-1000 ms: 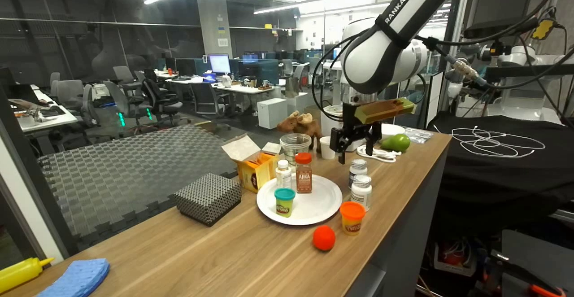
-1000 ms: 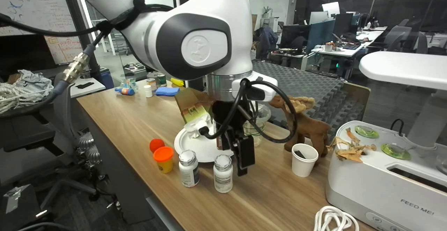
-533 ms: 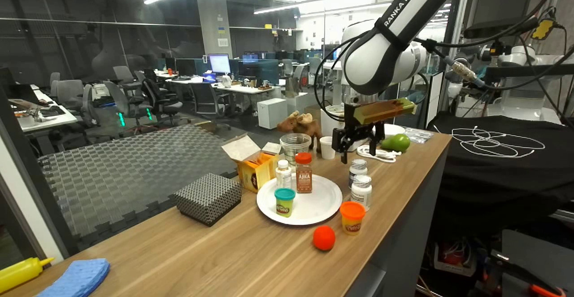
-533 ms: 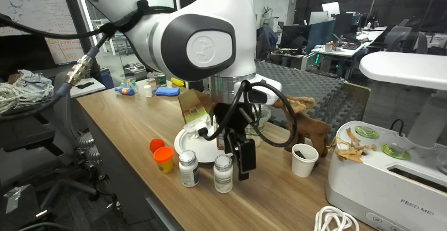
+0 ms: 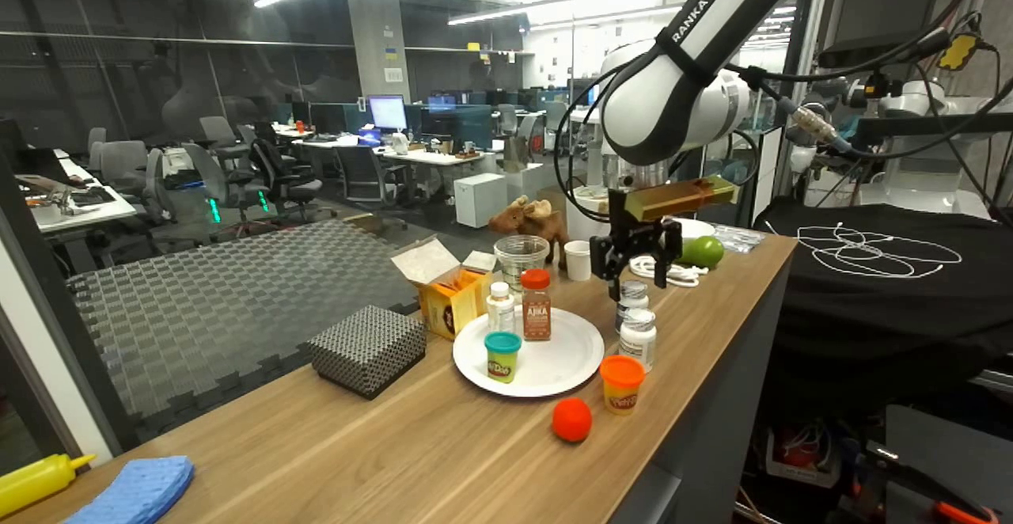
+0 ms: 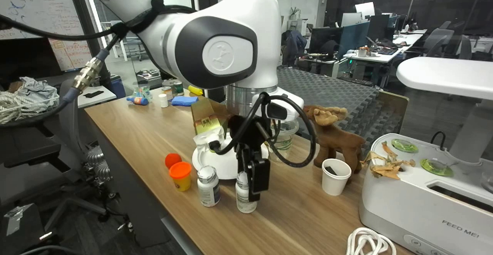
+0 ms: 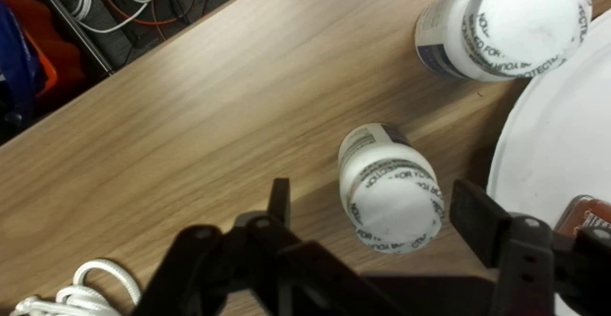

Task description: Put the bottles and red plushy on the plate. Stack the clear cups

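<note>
Wrist view: we've the end effector released, fingers spread w/ a white bottle btwn them; 2nd white bottle stands nr the plate.

In an exterior view we see amber bottle, pale bottle & teal-lidded tub on plate; red plushy twd right edge of worktop, nr orange-lidded tub; clear cup (1 or 2 nested, can't tell) nr left edge.

In an exterior view, end effector part-hides that 1st bottle.
</note>
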Controlling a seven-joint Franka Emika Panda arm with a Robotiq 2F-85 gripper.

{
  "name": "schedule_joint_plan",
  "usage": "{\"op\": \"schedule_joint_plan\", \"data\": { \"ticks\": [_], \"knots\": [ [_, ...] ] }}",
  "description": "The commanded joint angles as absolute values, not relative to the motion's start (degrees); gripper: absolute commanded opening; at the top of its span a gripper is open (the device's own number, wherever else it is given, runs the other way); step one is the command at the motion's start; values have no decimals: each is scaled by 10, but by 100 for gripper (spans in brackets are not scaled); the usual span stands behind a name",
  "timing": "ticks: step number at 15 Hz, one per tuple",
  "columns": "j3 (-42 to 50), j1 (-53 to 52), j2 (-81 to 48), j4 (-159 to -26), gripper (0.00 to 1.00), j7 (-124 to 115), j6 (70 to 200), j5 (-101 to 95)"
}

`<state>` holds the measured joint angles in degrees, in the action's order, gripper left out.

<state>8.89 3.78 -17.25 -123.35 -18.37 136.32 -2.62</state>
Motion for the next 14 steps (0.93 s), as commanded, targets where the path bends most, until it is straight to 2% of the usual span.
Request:
{"op": "schedule_joint_plan", "data": {
  "ticks": [1,5,14],
  "knots": [
    [77,44,-169,-1224,53,-160,1353,6],
    [71,44,-169,-1223,25,-147,1353,29],
    [79,29,-121,-1234,25,-176,1370,-3]
  ]
}}
